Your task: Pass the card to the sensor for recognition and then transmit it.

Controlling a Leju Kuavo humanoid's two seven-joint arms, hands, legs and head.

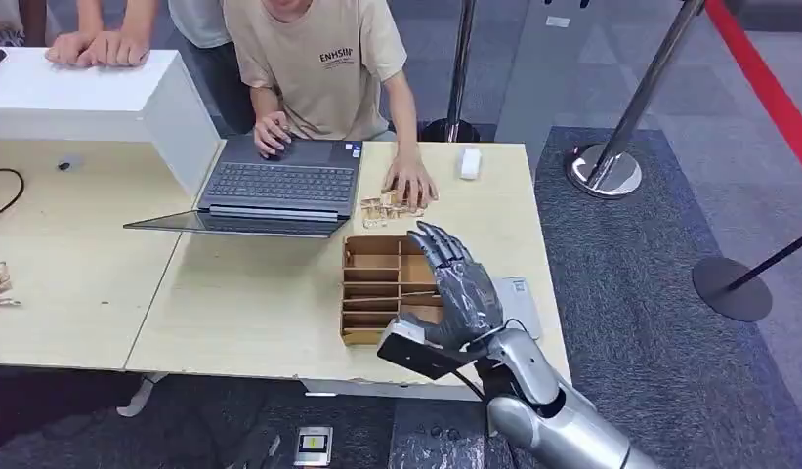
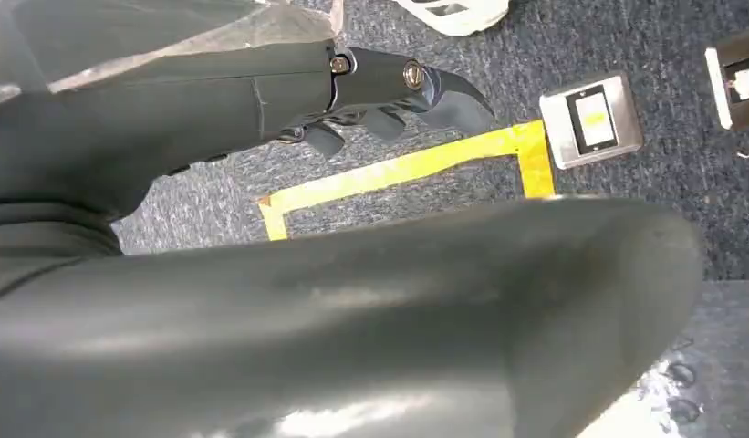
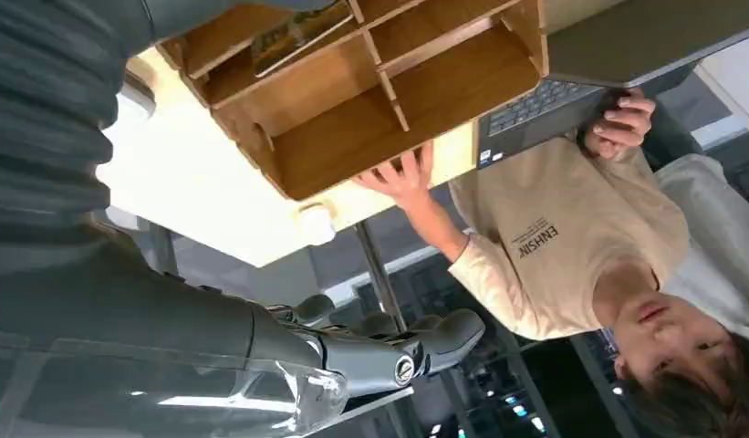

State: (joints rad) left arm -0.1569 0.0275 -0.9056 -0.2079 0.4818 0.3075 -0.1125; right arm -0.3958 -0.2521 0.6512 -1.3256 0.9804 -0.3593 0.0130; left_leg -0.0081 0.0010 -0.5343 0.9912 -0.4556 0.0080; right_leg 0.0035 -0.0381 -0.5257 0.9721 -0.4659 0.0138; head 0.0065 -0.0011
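My right hand point(image 1: 455, 288) is raised over the near right part of the table with its fingers spread and nothing in it. Just beneath it sits a wooden divided tray point(image 1: 369, 283); in the right wrist view a card point(image 3: 297, 36) leans in one slot of the tray point(image 3: 352, 137). Loose cards point(image 1: 382, 208) lie beyond the tray under a person's hand point(image 1: 409, 181). A flat white sensor point(image 1: 522, 298) lies right of the tray, partly hidden by my hand. My left hand point(image 2: 379, 91) hangs over the carpet, holding nothing.
An open laptop point(image 1: 279, 186) lies left of the tray with a person's other hand on it. A white box point(image 1: 84, 98) stands at the back left and a small white block point(image 1: 468, 161) at the back right. Stanchion bases point(image 1: 602, 168) stand right of the table.
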